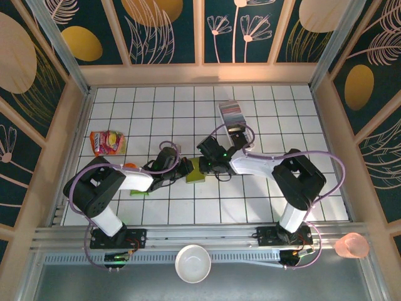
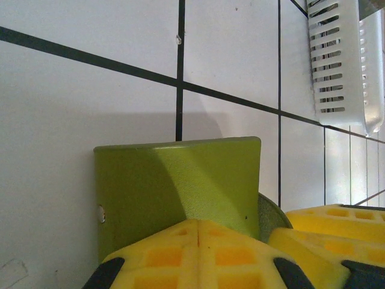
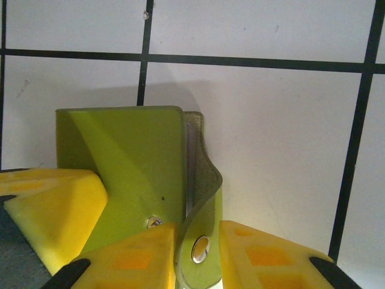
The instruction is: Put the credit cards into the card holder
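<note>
Right gripper [image 3: 197, 227], apparently on card holder [image 3: 120, 156]

**Top external:** fixed above and behind the arm bases, angled down and forward. The whole table [image 1: 125, 100] is taken in from far off.

**Left wrist:** carried behind the left gripper [image 2: 198, 235] and aimed along it at the tiles, very near the holder [image 2: 180, 180]. A basket [image 2: 337, 60] is caught at upper right.

**Right wrist:** carried behind the right gripper [image 3: 198, 241], aimed down at the tiles, equally near.

**Shared:** the holder and the tiles around it are seen in all three views. The other gripper's fingers are also caught in each wrist view.
</note>
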You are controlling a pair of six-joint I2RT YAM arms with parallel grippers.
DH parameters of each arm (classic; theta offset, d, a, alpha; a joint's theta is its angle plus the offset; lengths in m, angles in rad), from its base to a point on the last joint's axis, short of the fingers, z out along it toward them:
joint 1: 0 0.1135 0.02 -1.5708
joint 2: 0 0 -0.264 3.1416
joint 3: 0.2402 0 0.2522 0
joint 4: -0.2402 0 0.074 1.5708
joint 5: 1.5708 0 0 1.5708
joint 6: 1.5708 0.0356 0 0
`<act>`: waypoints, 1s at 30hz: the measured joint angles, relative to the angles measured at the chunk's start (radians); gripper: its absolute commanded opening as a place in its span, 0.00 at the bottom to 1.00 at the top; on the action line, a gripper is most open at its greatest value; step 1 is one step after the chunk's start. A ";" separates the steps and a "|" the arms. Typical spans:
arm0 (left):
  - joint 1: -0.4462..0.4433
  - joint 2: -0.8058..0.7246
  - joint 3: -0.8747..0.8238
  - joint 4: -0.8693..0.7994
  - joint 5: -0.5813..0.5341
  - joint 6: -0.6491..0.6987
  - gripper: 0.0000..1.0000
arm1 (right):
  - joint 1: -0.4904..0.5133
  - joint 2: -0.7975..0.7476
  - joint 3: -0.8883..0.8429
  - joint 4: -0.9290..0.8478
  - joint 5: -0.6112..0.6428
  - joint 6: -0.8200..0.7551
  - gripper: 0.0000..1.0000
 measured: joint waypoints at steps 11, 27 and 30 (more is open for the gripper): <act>-0.002 0.013 0.009 0.001 0.005 0.004 0.00 | -0.001 0.003 0.013 -0.001 0.000 -0.010 0.18; -0.002 0.013 0.009 0.001 0.005 0.006 0.00 | -0.001 0.003 0.021 -0.002 0.001 -0.011 0.22; -0.003 0.013 0.010 0.000 0.004 0.007 0.00 | -0.001 0.003 0.027 -0.008 0.001 -0.011 0.18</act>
